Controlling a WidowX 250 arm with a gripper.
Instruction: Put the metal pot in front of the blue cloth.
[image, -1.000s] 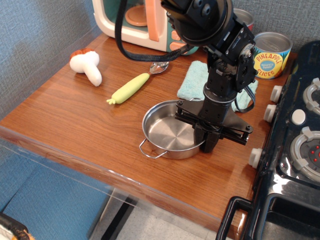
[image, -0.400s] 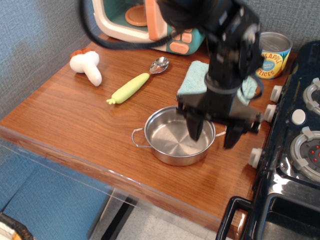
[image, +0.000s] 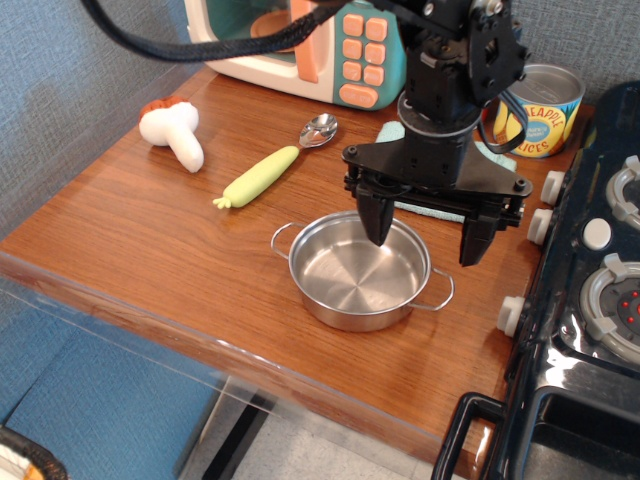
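Observation:
The metal pot (image: 355, 275) sits on the wooden counter, shiny and shallow, with wire loop handles at its left and right. My gripper (image: 427, 240) is open and hangs above the pot's far right rim; its left finger (image: 377, 218) is over the bowl and its right finger is outside the rim. Neither finger touches the pot. The blue cloth (image: 430, 210) lies just behind the pot and is mostly hidden by my arm; only slivers show.
A pineapple can (image: 543, 110) stands at the back right, a toy microwave (image: 300, 40) at the back. A spoon with a green handle (image: 270, 170) and a white mushroom toy (image: 175, 130) lie to the left. A black stove (image: 590, 300) borders the right.
My gripper has let go of the pot, opened wide and risen. The pot turned so that its handles now point left and right, and it settled in front of the cloth.

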